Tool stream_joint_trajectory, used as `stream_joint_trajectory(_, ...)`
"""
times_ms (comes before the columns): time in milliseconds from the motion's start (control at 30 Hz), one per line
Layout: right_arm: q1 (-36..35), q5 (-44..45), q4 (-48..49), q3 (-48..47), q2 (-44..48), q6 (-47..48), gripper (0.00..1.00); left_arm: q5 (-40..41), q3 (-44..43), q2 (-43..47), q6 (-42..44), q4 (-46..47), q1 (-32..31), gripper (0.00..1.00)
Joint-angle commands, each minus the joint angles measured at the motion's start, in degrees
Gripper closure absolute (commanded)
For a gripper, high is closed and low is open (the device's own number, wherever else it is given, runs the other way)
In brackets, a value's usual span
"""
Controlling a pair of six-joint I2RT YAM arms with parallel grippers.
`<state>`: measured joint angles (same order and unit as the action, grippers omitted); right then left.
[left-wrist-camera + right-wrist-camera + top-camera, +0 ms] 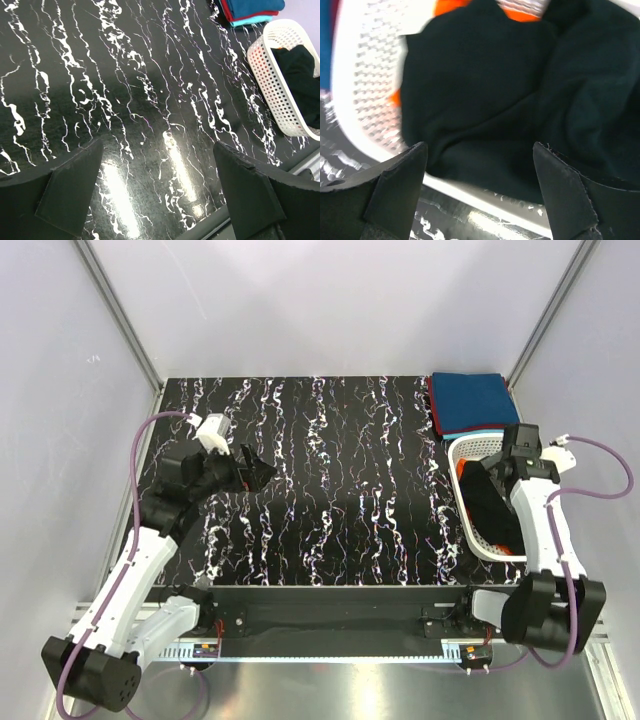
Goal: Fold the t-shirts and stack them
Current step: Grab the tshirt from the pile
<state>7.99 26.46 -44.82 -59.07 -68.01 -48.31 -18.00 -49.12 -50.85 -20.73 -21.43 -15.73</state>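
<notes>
Pick step. My right pincer [479, 150] hung wide over the black t-shirt [485, 100] in the basket [365, 75], holding nothing. Next move: drop in and pinch one layer only. Left pincer [157, 145] was wide too, over the table [125, 75]. The wrist cam showed the orange t-shirt [520, 12], probably underneath. The overhead showed the folded stack [470, 400] at the far corner.

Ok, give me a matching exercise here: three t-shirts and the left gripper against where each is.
1 black t-shirt
2 orange t-shirt
3 teal-blue t-shirt
4 left gripper

A top of folded stack, far right corner
B open above the table
C uppermost in the basket
D in the basket, mostly covered

Pairs: 1-C, 2-D, 3-A, 4-B
</notes>
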Motion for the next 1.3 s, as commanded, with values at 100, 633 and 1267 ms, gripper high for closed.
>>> stream_joint_trajectory(100,5.8,-2.99,1.75,3.69,-1.68,-7.31,0.1,4.37,0.17,1.1,1.48,1.74,-0.01,0.01)
stream_joint_trajectory(633,10.29,-1.06,7.99,4.76,1.21,-0.82,1.0,7.62,0.17,0.66,1.31,1.3,-0.09,0.01)
stream_joint_trajectory(1267,10.29,-9.75,-18.36,-7.56,8.85,-12.06,0.22,8.95,-0.27,1.45,0.87,0.16,-0.09,0.01)
